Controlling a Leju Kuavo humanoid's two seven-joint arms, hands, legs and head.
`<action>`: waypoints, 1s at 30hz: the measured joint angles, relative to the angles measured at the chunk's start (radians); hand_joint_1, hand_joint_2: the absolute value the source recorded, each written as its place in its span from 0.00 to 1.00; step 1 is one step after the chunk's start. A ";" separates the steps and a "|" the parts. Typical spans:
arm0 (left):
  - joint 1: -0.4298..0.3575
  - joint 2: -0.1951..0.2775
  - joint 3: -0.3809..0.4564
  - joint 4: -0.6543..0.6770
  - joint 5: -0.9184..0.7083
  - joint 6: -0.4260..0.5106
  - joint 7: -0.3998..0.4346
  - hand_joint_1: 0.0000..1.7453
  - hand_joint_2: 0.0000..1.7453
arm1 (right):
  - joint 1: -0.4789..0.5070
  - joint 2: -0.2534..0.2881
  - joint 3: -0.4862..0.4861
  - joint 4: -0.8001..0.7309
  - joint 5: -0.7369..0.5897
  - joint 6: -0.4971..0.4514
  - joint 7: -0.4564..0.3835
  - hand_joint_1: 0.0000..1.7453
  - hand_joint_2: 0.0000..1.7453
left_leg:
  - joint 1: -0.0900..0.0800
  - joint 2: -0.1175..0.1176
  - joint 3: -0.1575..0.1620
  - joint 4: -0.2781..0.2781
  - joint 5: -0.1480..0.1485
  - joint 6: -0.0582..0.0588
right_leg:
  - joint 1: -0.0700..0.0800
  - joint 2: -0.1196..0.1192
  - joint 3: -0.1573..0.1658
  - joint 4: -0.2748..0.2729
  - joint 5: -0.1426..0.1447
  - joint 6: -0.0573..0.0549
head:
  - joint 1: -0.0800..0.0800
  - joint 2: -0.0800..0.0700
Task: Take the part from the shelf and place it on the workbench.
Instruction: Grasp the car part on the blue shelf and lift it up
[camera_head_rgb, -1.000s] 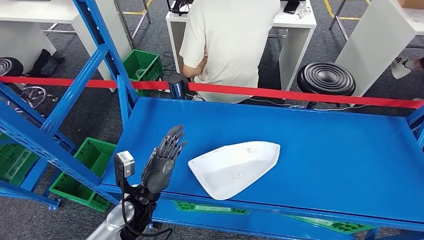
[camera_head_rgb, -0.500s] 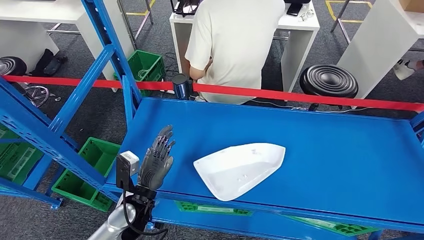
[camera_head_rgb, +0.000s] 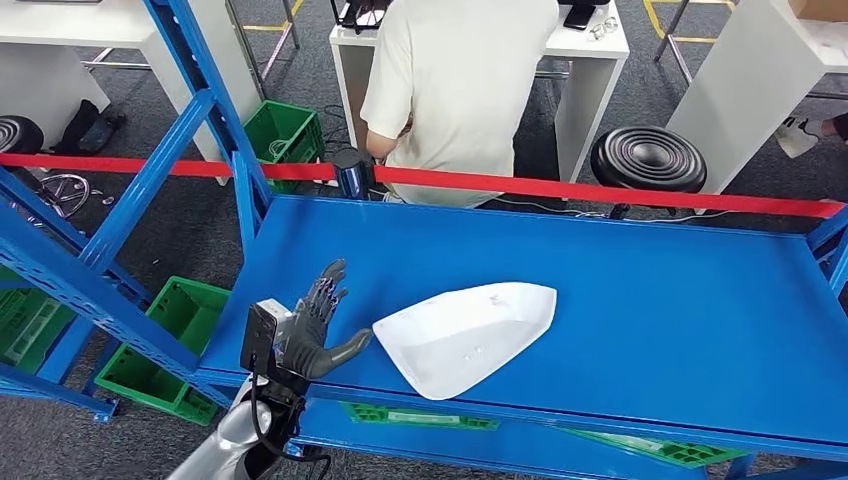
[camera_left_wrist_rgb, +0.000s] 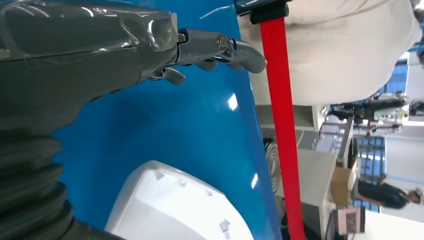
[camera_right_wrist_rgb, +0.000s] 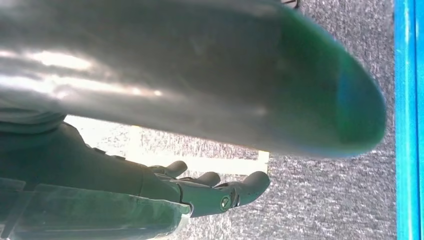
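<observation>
1. The white curved plastic part (camera_head_rgb: 468, 335) is lying on the blue metal shelf (camera_head_rgb: 650, 300), not yet grasped.
2. The left hand (camera_head_rgb: 318, 325) is hovering just beside it, fingers spread, holding nothing.
3. The right hand (camera_right_wrist_rgb: 200, 192) is hanging over the floor, fingers loose and holding nothing.
4. Grasping, carrying and placing on the bench are all remaining.

you see one white part (camera_head_rgb: 467, 337) on one blue shelf (camera_head_rgb: 660, 320), two robot hands, left (camera_head_rgb: 312, 330) and right (camera_right_wrist_rgb: 200, 192), one red strap (camera_head_rgb: 600, 190), one person (camera_head_rgb: 455, 85), two black stools (camera_head_rgb: 648, 157) (camera_head_rgb: 20, 133), and several green crates (camera_head_rgb: 285, 130) (camera_head_rgb: 165, 350) (camera_head_rgb: 25, 320).
</observation>
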 joint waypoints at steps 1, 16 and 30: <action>-0.002 0.000 0.003 0.007 0.012 -0.020 0.003 0.00 1.00 | -0.001 0.001 0.000 0.002 0.001 0.003 0.000 0.00 0.00 | -0.002 0.002 -0.001 -0.002 0.000 0.002 | 0.001 0.000 -0.001 -0.002 0.002 0.004 | 0.000 0.000; -0.021 -0.017 0.040 0.120 0.127 -0.180 0.013 0.00 1.00 | -0.009 -0.006 0.003 0.022 0.010 0.016 0.000 0.00 0.00 | -0.007 0.002 -0.005 -0.003 0.007 -0.009 | -0.007 -0.006 -0.008 0.013 -0.010 0.026 | 0.003 0.000; -0.028 -0.017 0.047 0.146 0.085 -0.144 -0.008 0.00 0.00 | -0.007 -0.008 0.005 0.021 0.015 0.028 -0.002 0.00 0.00 | -0.001 -0.001 -0.015 0.018 0.005 0.003 | -0.001 0.002 -0.003 0.010 -0.006 0.001 | 0.001 0.000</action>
